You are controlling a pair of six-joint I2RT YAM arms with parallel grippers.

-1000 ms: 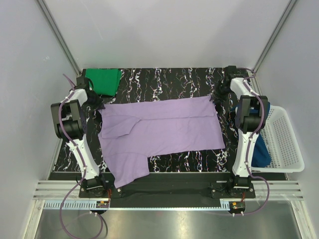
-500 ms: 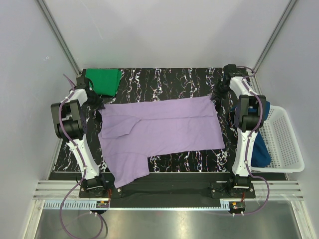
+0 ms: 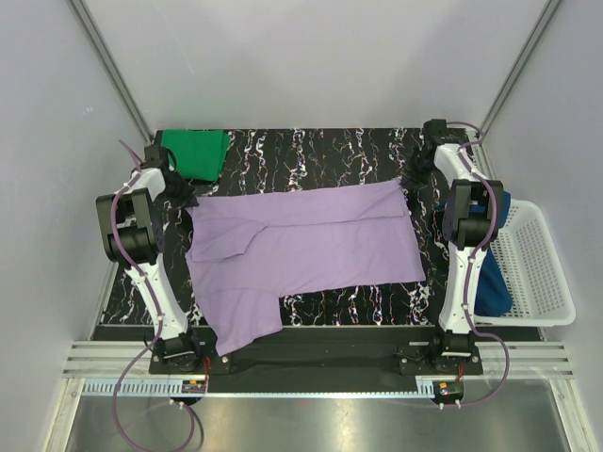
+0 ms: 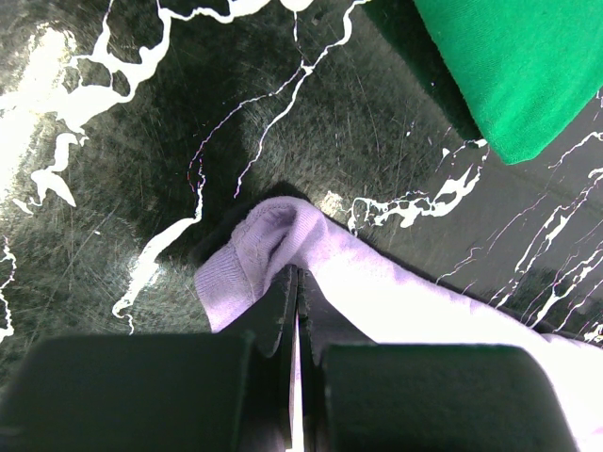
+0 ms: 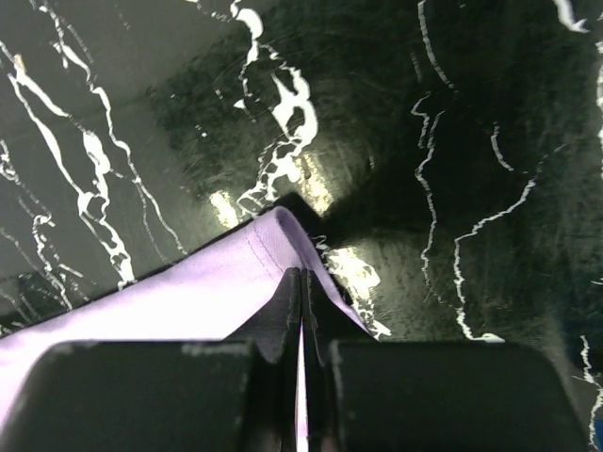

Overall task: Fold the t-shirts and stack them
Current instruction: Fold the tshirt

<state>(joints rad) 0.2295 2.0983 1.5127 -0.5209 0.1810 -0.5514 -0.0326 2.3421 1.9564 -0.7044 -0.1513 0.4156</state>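
On the far left corner of the worktop [image 3: 320, 151] sits the green shirt [image 3: 196, 151], folded small. Just beside it the left pincer [image 4: 295, 282] is squeezed tight on a bunched corner of the purple shirt [image 3: 301, 240]. That shirt lies spread out flat in the middle of the worktop, with one flap reaching down toward the near edge. At its other far corner the right pincer [image 5: 301, 282] is squeezed tight too, and it only has a thin bit of the hem. Further right is the white basket [image 3: 546, 273], and the dark blue shirt [image 3: 492, 282] lies at its near side, partly hidden behind the right arm. I think the thin bite on the right could slip off when the arms lift, and then the shirt would flop down crooked. If one arm pulls faster than the other, the cloth could twist or wrinkle. The left arm is close to the green shirt, so it could bump it and spoil the fold. I count three shirts: one green, one purple, one blue. There is one basket, and two arms with two pincers.
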